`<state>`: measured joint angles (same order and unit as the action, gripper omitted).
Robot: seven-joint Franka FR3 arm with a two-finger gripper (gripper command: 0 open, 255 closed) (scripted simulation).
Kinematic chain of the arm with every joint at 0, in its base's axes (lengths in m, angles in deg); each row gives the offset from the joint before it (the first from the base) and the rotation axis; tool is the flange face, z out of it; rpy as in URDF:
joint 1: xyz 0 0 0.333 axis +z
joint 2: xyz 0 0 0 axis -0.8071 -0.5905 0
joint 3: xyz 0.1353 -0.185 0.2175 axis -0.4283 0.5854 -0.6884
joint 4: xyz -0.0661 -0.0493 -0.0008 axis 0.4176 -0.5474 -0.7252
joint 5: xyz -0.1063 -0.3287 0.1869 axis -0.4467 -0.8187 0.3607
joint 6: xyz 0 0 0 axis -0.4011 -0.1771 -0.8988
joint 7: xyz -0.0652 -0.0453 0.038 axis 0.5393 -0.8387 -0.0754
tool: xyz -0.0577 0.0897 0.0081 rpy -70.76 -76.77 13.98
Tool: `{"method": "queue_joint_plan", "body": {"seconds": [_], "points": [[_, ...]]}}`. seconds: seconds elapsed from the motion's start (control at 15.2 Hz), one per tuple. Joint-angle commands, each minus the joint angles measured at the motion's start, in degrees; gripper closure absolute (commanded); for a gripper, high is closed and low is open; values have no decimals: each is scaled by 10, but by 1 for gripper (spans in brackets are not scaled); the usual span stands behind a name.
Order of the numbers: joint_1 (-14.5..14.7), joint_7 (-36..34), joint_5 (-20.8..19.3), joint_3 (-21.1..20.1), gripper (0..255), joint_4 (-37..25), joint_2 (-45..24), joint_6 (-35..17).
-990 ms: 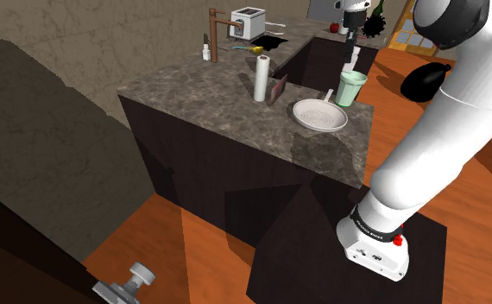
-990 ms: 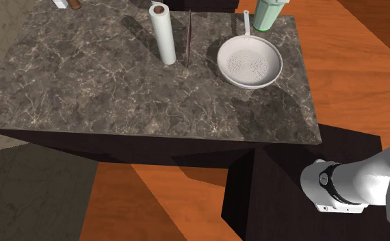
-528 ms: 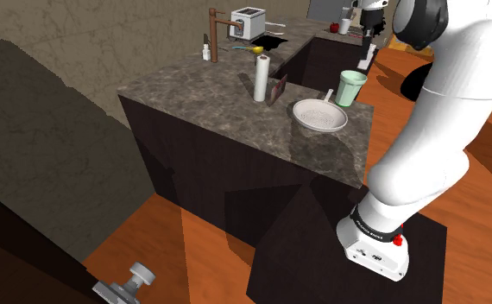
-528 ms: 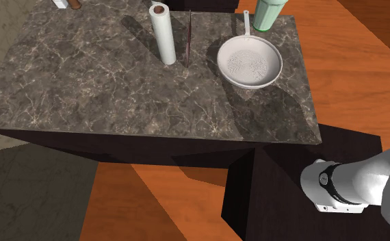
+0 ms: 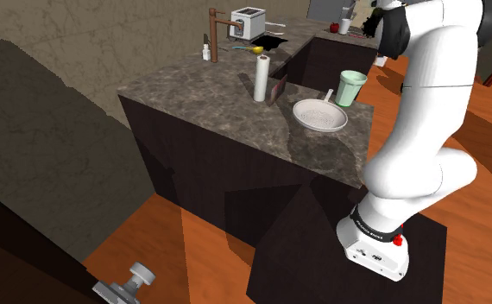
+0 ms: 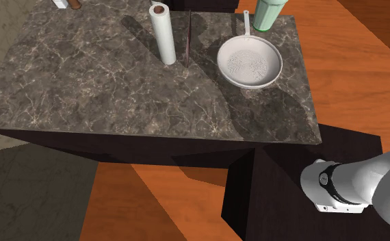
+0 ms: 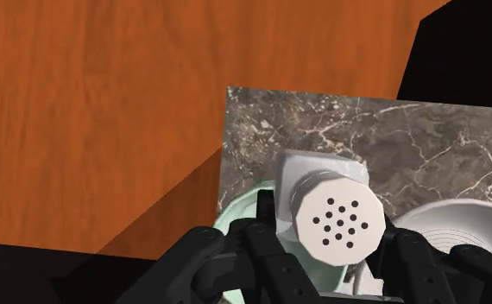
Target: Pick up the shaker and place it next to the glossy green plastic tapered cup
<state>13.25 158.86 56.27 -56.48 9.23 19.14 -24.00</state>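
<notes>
A pale grey shaker [image 7: 332,212] with a perforated round top is clasped between my black fingers [image 7: 261,233]; my gripper [image 7: 329,240] is shut on it. Below it, past the gripper, lie the pale green tapered cup [image 7: 236,216] and the corner of the marble counter [image 7: 322,129]. In the shoulder view the green cup [image 5: 352,88] stands at the counter's far corner, and the gripper [image 5: 374,22] is high above it near the top edge. The second exterior view has the cup [image 6: 269,14] at its top edge.
A white perforated pan [image 5: 319,115] lies beside the cup, also seen as the pan [image 6: 250,64]. A white paper roll [image 5: 261,78] and a thin dark board stand mid-counter. Toaster [image 5: 249,22] and faucet sit at the back. Wooden floor surrounds the dark stand [image 5: 348,250].
The arm's upper links swung toward the shoulder view's left and the gripper moved to the right near the top edge. Things on the counter stayed put.
</notes>
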Motion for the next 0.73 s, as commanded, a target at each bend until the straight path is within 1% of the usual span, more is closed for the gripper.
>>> {"method": "queue_joint_plan", "body": {"seconds": [0.0, 0.13, 0.4, 0.66], "points": [[-41, 26, 23, -2, 255, -75, -48, 24], [-86, 45, 45, -7, 255, -164, -102, 56], [-68, 41, 37, -6, 255, -98, -83, 11], [-56, 36, 32, -5, 255, -47, -72, -28]]}}
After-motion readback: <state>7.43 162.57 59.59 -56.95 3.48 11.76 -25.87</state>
